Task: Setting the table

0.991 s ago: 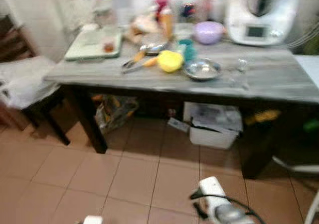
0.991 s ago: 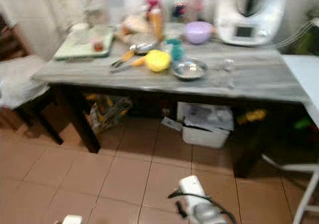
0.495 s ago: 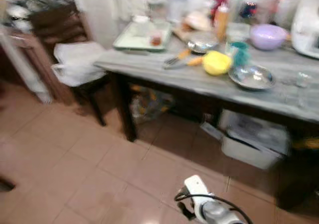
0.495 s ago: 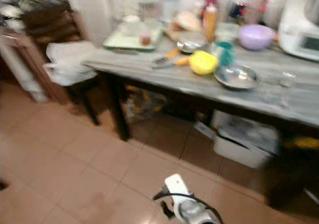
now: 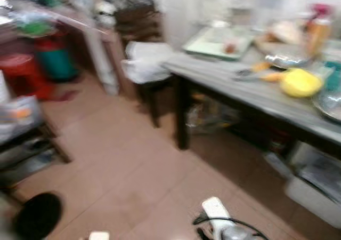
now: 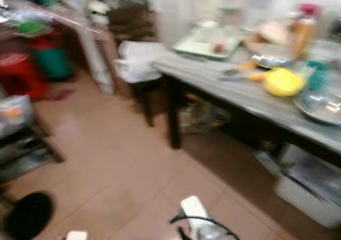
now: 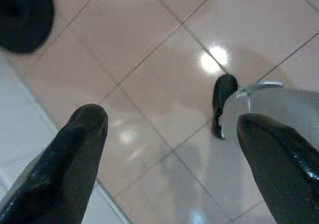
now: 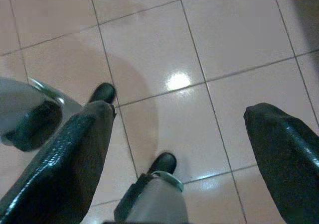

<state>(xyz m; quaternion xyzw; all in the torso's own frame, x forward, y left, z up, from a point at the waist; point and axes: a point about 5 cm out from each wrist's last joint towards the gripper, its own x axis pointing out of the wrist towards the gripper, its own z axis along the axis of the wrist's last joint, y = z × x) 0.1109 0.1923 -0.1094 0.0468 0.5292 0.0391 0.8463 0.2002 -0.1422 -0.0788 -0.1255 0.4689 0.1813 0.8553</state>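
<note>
My left gripper [image 7: 172, 134] hangs spread wide above the tiled floor [image 7: 149, 50], near what looks like my foot [image 7: 222, 102].

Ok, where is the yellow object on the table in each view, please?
Left eye view: yellow object at the right, on the grey table.
Right eye view: same object, nearer the middle.
Left wrist view, right wrist view: both face floor tiles.
Shared landmark: pale green tray behind it.

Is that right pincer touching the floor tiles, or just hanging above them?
Apart. In the right wrist view the right pincer hangs open over the floor tiles, its two black fingers spread wide with nothing between them; the tiles lie well beyond the tips.
</note>
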